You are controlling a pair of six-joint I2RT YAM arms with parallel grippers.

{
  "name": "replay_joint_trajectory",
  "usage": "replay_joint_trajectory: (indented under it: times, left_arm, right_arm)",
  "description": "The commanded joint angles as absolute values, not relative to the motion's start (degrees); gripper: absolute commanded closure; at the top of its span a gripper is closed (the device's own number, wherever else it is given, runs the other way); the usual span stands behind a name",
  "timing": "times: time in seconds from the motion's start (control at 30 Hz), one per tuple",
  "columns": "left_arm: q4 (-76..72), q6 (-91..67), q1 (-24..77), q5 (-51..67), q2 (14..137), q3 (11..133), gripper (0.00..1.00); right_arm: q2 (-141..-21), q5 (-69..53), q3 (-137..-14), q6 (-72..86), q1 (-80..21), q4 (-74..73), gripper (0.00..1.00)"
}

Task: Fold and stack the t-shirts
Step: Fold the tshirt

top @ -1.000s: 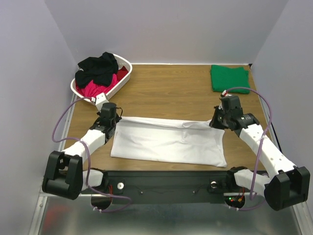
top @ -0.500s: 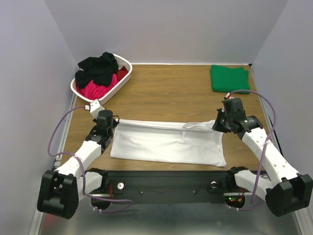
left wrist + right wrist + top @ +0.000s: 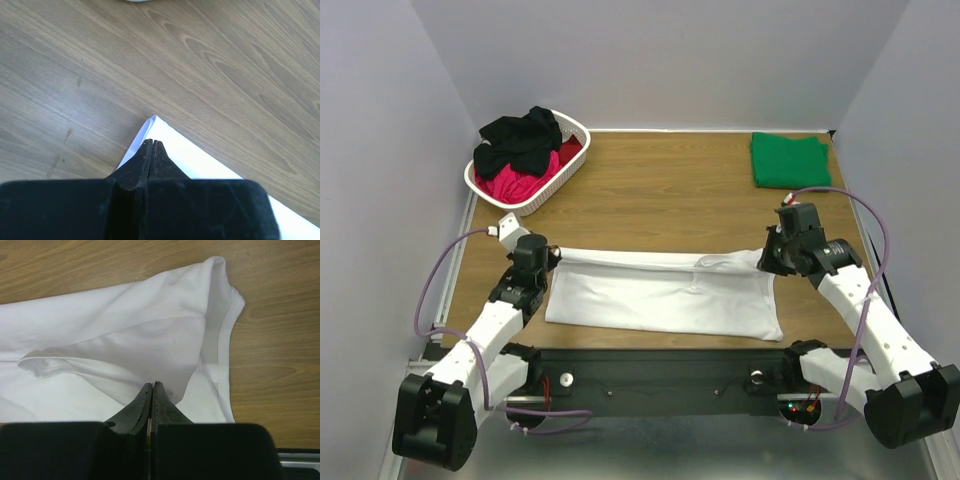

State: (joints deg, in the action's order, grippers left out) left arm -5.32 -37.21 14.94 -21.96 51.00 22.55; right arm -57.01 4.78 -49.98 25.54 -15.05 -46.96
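A large white t-shirt (image 3: 660, 295) lies folded lengthwise on the wooden table near the front edge. My left gripper (image 3: 548, 256) is shut on its far left corner (image 3: 150, 125). My right gripper (image 3: 768, 258) is shut on its far right edge; the cloth (image 3: 150, 340) bunches up at the fingertips (image 3: 145, 395). A folded green t-shirt (image 3: 789, 159) lies at the far right corner. Black (image 3: 520, 135) and red/pink (image 3: 525, 178) t-shirts are heaped in the basket.
A white lattice basket (image 3: 575, 130) stands at the far left corner. Bare wooden table (image 3: 660, 190) lies between the white shirt and the back wall. Walls close in left, right and behind. The black base rail (image 3: 660, 375) runs along the near edge.
Both grippers have drawn the far edge of the white t-shirt toward the near edge, narrowing the shirt. Both arms have pulled back with it.
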Motion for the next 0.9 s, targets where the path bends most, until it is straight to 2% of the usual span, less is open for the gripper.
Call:
replay_joint_trajectory:
  times: [0.0,0.2,0.27,0.3,0.37,0.4,0.43,0.5,0.63,0.87]
  left_arm:
    - [-4.0,-38.3,15.0,-22.4,49.0,21.3,1.00]
    - [-1.9,-38.8,15.0,-22.6,47.7,20.7,1.00]
    - [-0.7,-39.1,15.0,-22.7,46.9,20.4,0.97]
    - [-0.1,-39.4,15.0,-22.8,45.9,20.4,0.76]
    - [-0.1,-39.7,15.0,-22.6,44.5,20.3,0.54]
    - [-0.1,-39.9,15.0,-22.6,43.1,20.6,0.30]
    - [1.4,-39.8,15.0,-23.1,42.4,20.9,0.26]
    - [1.8,-39.9,15.0,-23.6,40.8,21.8,0.22]
    - [-1.0,-39.4,15.2,-21.9,41.8,23.0,0.19]
    - [-8.2,-36.9,20.8,-21.5,51.9,26.5,0.15]
  right_arm:
    - [-55.1,6.2,-52.8,26.1,-15.6,-49.0,0.99]
    - [-54.8,6.2,-52.8,26.1,-15.8,-50.2,1.00]
    - [-55.0,6.4,-53.2,26.2,-15.9,-51.4,0.86]
    - [-54.9,6.7,-53.5,26.3,-15.9,-51.9,0.63]
    - [-54.2,7.2,-53.9,26.1,-15.9,-52.9,0.52]
    - [-53.2,8.0,-54.4,26.0,-15.9,-53.7,0.46]
    - [-52.7,8.6,-54.7,25.9,-15.9,-54.1,0.38]
    - [-52.3,9.6,-55.7,25.9,-15.9,-54.7,0.35]
    - [-54.1,7.9,-54.6,25.2,-15.9,-51.5,0.34]
    - [-59.2,1.8,-50.9,25.0,-16.8,-41.4,0.36]
